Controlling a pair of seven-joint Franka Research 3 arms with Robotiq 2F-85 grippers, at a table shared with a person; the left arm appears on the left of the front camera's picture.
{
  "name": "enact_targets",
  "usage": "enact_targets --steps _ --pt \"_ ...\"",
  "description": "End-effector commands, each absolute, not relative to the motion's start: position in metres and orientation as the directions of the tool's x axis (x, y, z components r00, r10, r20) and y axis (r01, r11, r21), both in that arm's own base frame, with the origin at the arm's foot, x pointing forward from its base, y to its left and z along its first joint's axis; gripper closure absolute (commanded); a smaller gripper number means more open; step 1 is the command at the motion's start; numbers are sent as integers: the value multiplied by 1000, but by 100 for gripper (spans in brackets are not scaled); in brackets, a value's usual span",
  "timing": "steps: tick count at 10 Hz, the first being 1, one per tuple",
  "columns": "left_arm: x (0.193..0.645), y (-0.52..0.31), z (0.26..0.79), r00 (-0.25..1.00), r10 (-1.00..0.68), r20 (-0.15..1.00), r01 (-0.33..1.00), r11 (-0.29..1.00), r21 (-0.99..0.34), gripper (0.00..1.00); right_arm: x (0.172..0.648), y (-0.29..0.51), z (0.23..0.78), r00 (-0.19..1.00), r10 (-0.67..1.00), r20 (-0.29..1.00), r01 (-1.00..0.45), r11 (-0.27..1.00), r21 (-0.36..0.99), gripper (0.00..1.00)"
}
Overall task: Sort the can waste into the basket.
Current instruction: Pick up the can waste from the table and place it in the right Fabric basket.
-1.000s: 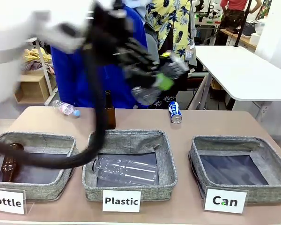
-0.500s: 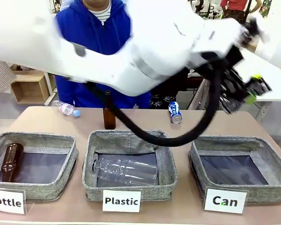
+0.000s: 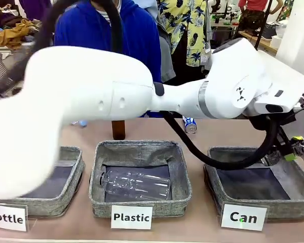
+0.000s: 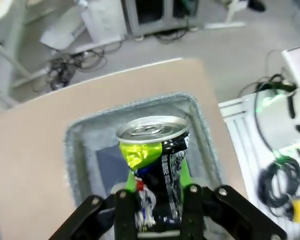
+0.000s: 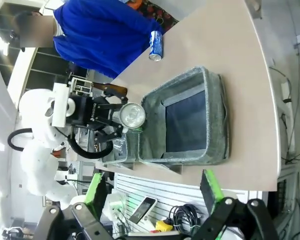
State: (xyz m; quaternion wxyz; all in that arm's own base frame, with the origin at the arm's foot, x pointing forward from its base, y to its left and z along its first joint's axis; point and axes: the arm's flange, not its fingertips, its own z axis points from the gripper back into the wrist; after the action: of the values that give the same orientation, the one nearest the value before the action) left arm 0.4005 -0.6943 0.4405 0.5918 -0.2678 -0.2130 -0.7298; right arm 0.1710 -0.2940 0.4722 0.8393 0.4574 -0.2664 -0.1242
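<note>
Swinging right from mid-table, the left gripper point(image 4: 157, 192) is now above the Can basket point(image 4: 192, 107) with the dark can point(image 4: 155, 150) clamped between its pads, seemingly ready to release, while the blue can point(image 3: 189, 123) waits on the table point(image 3: 233, 134) and the right gripper point(image 5: 152, 195) is spread wide.

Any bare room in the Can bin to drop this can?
Yes: in the Can basket the dark lining is bare wall to wall, below the dark can in the left gripper. The Plastic basket is crowded by a clear bottle.

Bright, even indoor light; the can point(image 4: 161, 159) glints on top; the left arm point(image 3: 81, 101) is motion-blurred; wrist-view edges warp
</note>
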Motion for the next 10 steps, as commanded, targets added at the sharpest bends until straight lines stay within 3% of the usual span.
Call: enact_targets --steps 1,2,4,5,6,7,10 --pt "424 -727 459 -174 -782 599 955 -283 -92 66 167 -290 475 822 -455 343 -47 546 836 0" --pt "400 -694 440 -156 -750 643 978 -209 -6 66 167 -290 475 822 -455 343 -47 546 836 0" --pt "400 -694 440 -156 -750 643 978 -209 -6 66 167 -290 475 822 -455 343 -47 546 836 0" --pt "407 -699 437 -151 -760 633 972 -229 -44 21 167 -290 475 822 -455 343 -47 546 836 0" --pt "402 -694 437 -183 -750 636 971 -238 -1 6 167 -290 475 822 -455 343 -47 546 836 0" --pt "396 -690 440 -211 -741 638 968 -247 33 0 167 -290 475 822 -455 343 -47 546 836 0" --pt "383 -671 452 -263 -722 640 962 -248 117 0 167 -290 475 822 -455 343 -47 546 836 0"
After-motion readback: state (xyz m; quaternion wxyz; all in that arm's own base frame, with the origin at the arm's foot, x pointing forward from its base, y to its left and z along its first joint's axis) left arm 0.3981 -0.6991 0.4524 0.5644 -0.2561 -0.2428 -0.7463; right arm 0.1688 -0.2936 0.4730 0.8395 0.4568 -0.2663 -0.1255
